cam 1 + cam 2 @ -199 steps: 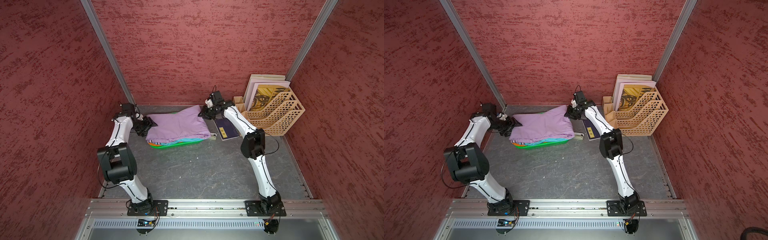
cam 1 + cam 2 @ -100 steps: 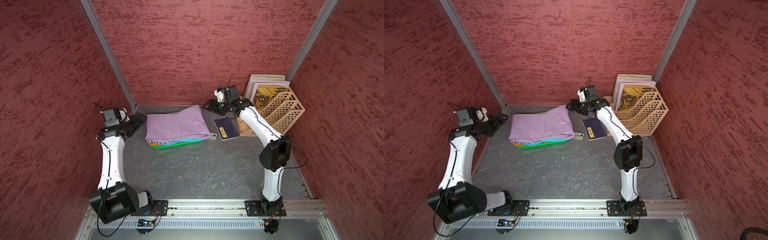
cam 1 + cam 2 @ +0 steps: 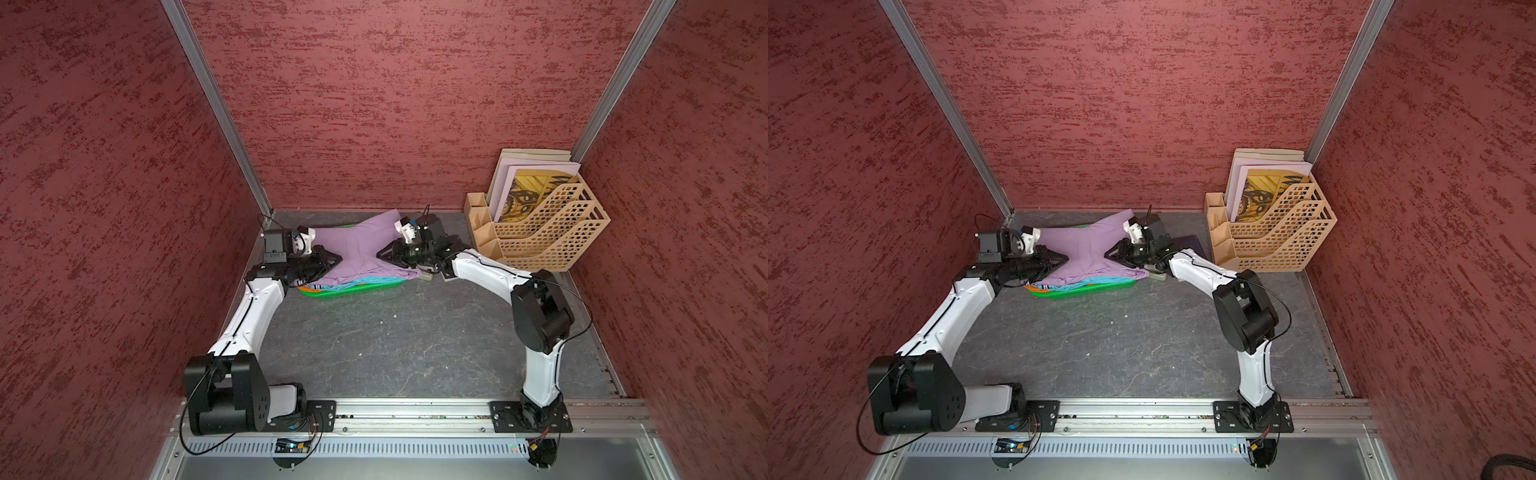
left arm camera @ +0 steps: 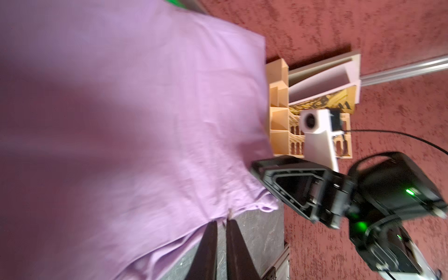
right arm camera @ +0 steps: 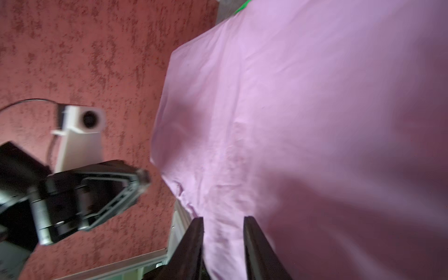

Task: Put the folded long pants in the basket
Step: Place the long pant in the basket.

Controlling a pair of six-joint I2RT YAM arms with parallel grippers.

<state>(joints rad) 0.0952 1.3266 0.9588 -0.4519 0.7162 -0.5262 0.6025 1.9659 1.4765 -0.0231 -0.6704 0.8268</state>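
red walls (image 3: 374, 104), dark grey desk (image 3: 395, 345). shallow bright green plastic basket (image 3: 365, 288) holds stack, lilac purple folded cloth pants (image 3: 358, 248) topmost. left tool (image 3: 337, 260) nearly shut above the pants, right tool (image 3: 380, 254) partly open above them; both moving, neither holding the layer.

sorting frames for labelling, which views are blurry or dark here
In both top views, sharp and evenly lit. Left wrist view: lilac pants go dark and soft near the lens, right gripper slightly smeared. Right wrist view: left gripper motion-blurred, pants likewise shaded close up.
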